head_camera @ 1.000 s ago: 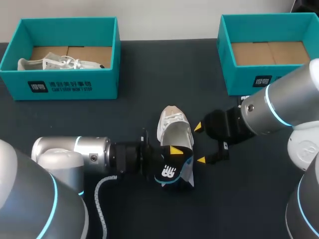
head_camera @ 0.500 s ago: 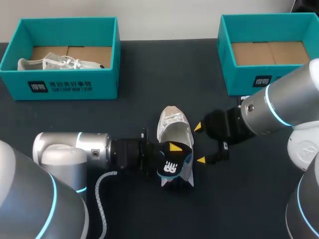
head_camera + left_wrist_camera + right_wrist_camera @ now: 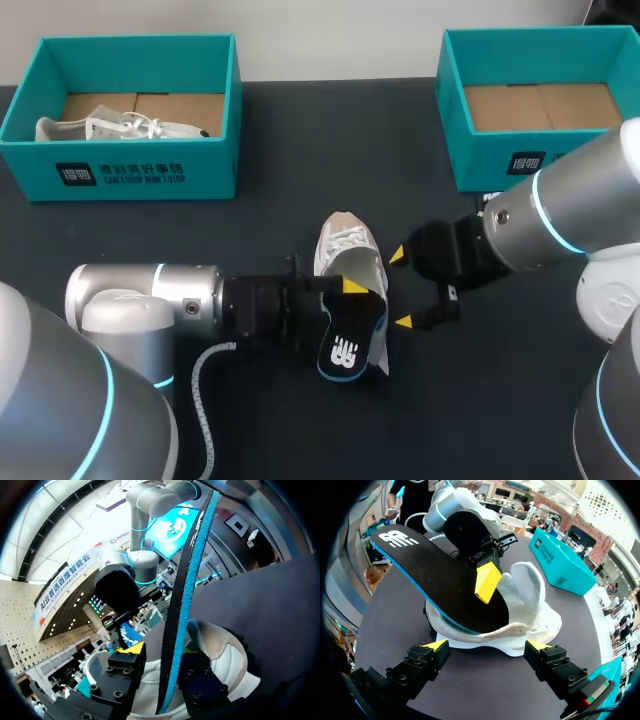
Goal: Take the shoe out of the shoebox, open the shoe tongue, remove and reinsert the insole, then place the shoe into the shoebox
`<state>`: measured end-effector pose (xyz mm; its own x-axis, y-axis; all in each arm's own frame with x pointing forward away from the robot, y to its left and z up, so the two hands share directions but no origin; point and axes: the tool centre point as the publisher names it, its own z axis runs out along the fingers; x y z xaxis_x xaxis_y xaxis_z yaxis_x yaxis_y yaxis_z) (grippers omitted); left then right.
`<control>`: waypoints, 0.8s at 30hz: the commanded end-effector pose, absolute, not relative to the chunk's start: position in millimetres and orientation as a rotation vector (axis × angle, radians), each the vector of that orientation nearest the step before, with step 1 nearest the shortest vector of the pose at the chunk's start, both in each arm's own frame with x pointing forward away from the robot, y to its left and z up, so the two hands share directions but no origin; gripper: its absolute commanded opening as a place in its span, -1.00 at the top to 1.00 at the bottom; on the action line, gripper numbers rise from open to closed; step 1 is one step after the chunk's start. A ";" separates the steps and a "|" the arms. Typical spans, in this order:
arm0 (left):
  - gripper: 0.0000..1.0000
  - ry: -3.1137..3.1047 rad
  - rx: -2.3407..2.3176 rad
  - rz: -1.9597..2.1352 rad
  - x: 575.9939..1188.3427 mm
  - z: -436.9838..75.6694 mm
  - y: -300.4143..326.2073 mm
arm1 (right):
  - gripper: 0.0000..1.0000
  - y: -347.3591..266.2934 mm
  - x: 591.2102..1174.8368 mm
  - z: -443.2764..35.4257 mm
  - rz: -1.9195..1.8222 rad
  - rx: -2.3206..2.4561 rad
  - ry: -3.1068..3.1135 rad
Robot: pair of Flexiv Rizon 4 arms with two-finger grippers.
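A white shoe (image 3: 345, 255) lies on the dark table, toe towards the far side. A black insole (image 3: 350, 335) with a blue edge sticks out of its heel end, its front part inside the shoe. My left gripper (image 3: 345, 300) is at the heel, open, with the insole (image 3: 172, 645) standing edge-on between its fingers and a gap to the yellow-tipped finger (image 3: 129, 651). My right gripper (image 3: 401, 288) stands wide open just right of the shoe, holding nothing. In the right wrist view the shoe (image 3: 532, 605) and the insole (image 3: 440, 575) lie ahead of my right gripper (image 3: 487, 645).
A teal shoebox (image 3: 130, 170) at the back left holds another white shoe (image 3: 120, 127). A second teal shoebox (image 3: 500, 160) at the back right shows only its cardboard floor. Dark table lies between the boxes and the shoe.
My left gripper's fingers have parted, and the insole's free end has sunk towards the table's front. My right arm has stayed still.
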<state>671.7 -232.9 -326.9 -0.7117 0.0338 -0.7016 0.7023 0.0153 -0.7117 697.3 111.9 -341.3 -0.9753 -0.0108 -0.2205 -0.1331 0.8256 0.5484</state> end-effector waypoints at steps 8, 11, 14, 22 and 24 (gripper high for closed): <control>0.29 1.783 0.755 -1.742 662.7 -308.3 -228.7 | -1.00 112.3 696.3 -341.7 0.863 -0.110 2.799; 0.27 1.773 0.758 -1.744 660.7 -302.7 -227.9 | -1.00 112.3 696.3 -341.7 0.863 -0.110 2.799; 0.28 1.777 0.769 -1.739 658.4 -298.1 -226.5 | -1.00 112.3 696.3 -341.7 0.863 -0.110 2.799; 0.29 1.804 0.773 -1.712 649.7 -290.2 -215.4 | -1.00 112.3 696.3 -341.7 0.863 -0.110 2.799; 0.28 1.811 0.764 -1.707 646.9 -288.4 -212.2 | -1.00 112.3 696.3 -341.7 0.863 -0.110 2.799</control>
